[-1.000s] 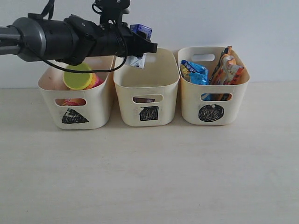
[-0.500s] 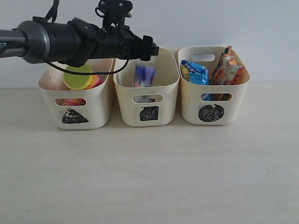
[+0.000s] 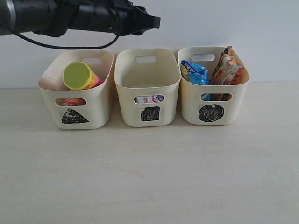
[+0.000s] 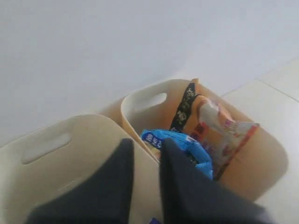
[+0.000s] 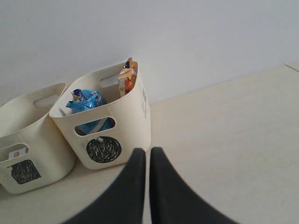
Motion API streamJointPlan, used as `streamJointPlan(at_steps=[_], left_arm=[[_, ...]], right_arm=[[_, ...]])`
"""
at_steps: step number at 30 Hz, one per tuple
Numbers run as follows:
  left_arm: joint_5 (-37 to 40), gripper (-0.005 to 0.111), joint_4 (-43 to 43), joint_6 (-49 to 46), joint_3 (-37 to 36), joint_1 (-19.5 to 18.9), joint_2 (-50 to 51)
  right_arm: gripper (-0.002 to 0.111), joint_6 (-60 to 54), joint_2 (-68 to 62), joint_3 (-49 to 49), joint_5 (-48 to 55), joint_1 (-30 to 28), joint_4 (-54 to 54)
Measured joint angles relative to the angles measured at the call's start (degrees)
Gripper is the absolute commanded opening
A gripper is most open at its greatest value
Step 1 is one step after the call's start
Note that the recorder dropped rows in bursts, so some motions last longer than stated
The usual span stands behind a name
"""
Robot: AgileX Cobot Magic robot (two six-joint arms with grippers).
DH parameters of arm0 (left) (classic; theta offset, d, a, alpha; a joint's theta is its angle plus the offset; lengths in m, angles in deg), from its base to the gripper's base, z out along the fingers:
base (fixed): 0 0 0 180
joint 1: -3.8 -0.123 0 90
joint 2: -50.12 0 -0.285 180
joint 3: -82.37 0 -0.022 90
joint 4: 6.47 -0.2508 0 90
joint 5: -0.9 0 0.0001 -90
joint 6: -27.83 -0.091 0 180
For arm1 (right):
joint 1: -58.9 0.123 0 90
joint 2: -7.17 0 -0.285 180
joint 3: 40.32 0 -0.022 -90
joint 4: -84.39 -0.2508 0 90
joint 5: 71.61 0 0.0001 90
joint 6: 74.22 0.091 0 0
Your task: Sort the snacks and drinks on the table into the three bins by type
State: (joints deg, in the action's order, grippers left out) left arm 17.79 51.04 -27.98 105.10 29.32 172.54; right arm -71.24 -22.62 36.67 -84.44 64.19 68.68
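Note:
Three cream bins stand in a row at the back of the table (image 3: 149, 177). The triangle bin (image 3: 96, 109) holds a yellow-lidded chip tube (image 3: 78, 75). Through the handle cutout of the square bin (image 3: 147, 79) I see a white-and-blue carton (image 3: 150, 99) lying inside. The circle bin (image 3: 191, 109) holds a blue bag (image 3: 194, 71) and an orange-white bag (image 3: 227, 70). My left gripper (image 3: 154, 21) hovers high above the square bin; its jaws (image 4: 146, 142) stand slightly open and empty. My right gripper (image 5: 147, 150) is shut and empty, well away from the circle bin (image 5: 126, 121).
A pale wall rises right behind the bins. The left arm (image 3: 56, 16) stretches across the top left of the exterior view. The bins nearly touch each other.
The white-and-blue carton left my left gripper and dropped into the square bin. The left arm then rose and its jaws narrowed. The right gripper stayed shut.

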Motion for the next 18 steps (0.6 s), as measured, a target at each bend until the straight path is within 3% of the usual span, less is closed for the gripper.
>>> streamJointPlan(at_steps=[7,12,18], left_arm=[[6.02,0.004,-8.21,13.27,-1.95,-4.15,-7.55],[6.03,0.004,-16.61,20.18,-7.62,-7.29,-15.46],[1.55,0.004,-18.08,24.07,-17.01,-9.54,-28.43]], right_arm=[[0.000,0.00,0.00,0.00,0.00,0.00,0.00],[0.000,0.00,0.00,0.00,0.00,0.00,0.00],[0.000,0.00,0.00,0.00,0.00,0.00,0.00]])
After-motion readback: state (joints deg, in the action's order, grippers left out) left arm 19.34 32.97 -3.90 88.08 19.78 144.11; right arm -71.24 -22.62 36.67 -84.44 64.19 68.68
